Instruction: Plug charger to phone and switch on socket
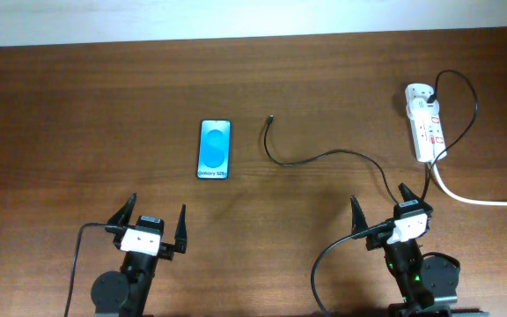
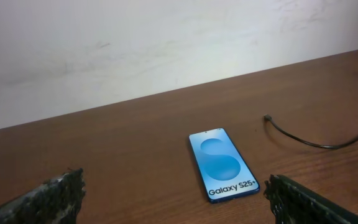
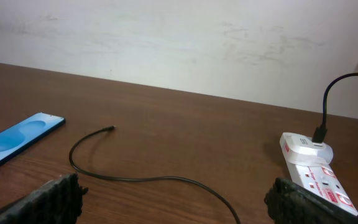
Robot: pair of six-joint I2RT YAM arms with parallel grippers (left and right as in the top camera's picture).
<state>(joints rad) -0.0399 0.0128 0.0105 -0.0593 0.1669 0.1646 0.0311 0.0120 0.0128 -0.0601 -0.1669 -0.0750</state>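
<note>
Two grippers, the left gripper (image 1: 157, 204) and the right gripper (image 1: 377, 194), are held well above the table top at the near edge of a wooden table (image 1: 77, 114), the jaws of each spread wide with nothing between them. The phone (image 1: 215, 149) is laid flat and face up ahead of the left gripper, its blue screen lit. The charger (image 1: 311, 159) is trailed across the middle of the table, its plug tip (image 1: 271, 116) lying near the phone's right side but apart from it. The socket (image 1: 426, 128) is placed at the far right, with the charger's adapter seated in its far end and a thick white cord (image 1: 482, 201) led off to the right. No step is yet seen to be done. The charger is judged light and limp, so it is probably best taken just behind the plug tip, where the tip can be steered. The phone is judged slim and smooth and likely to slide when pushed, so its long edges should be braced.
</note>
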